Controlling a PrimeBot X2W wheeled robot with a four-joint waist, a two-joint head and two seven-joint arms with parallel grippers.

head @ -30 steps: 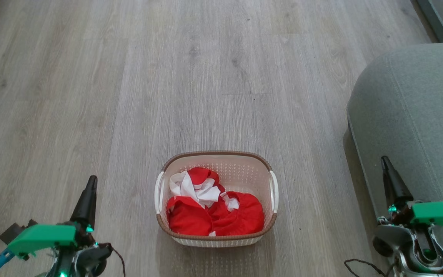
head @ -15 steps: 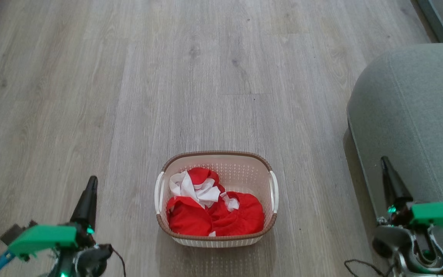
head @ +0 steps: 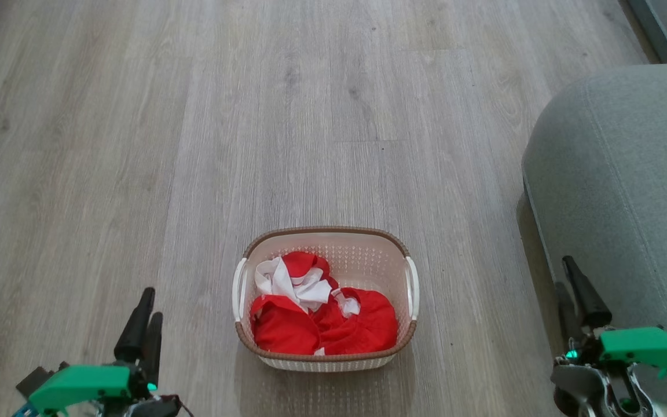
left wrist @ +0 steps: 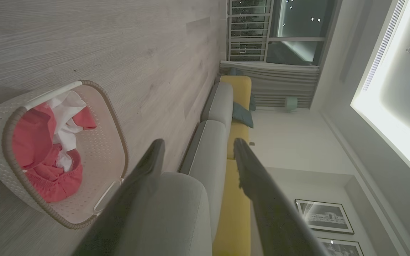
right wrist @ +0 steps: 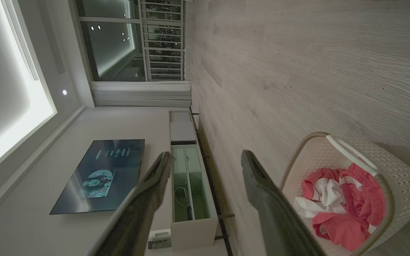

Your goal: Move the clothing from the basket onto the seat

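Head view: the basket [head: 325, 230] is seen standing on the wooden floor [head: 194, 145], ahead and between the two arms, with the red and white clothing [head: 310, 330] heaped inside it, mostly toward the near side. The seat [head: 617, 174] is found to the right, apart from the basket. The left jaws are held parted at lower left with nothing gripped. The right jaws, at lower right by the seat's edge, are likewise parted and empty.
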